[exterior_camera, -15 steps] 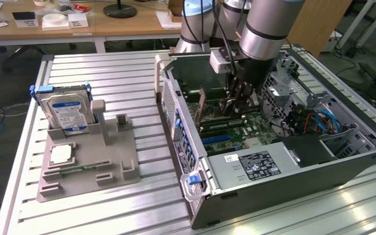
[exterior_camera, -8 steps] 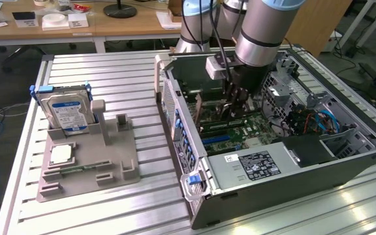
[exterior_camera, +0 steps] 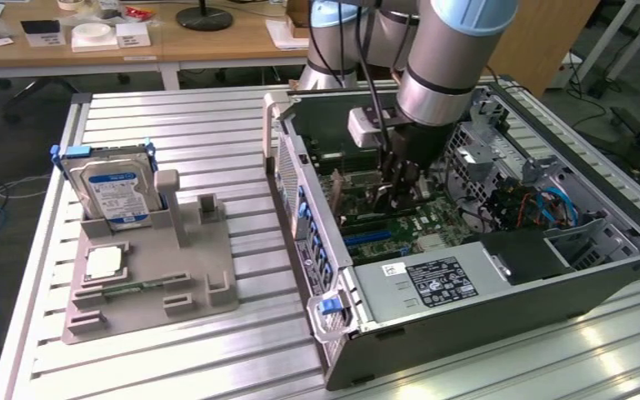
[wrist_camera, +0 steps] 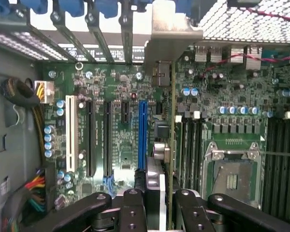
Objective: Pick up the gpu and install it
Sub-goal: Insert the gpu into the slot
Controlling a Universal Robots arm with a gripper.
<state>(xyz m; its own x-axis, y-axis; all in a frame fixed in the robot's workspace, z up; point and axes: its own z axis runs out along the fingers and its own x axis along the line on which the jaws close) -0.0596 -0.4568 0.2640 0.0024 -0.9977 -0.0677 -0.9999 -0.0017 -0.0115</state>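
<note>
Inside the case (exterior_camera: 520, 308), over the motherboard (wrist_camera: 111, 92), my gripper (wrist_camera: 160, 212), fingers narrow, pinches the gpu (wrist_camera: 165, 140) upright on edge, just beside the blue slot (wrist_camera: 142, 130).

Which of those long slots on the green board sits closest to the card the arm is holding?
The blue slot, right beside the gpu; the two black slots and the white one lie farther off.
</note>
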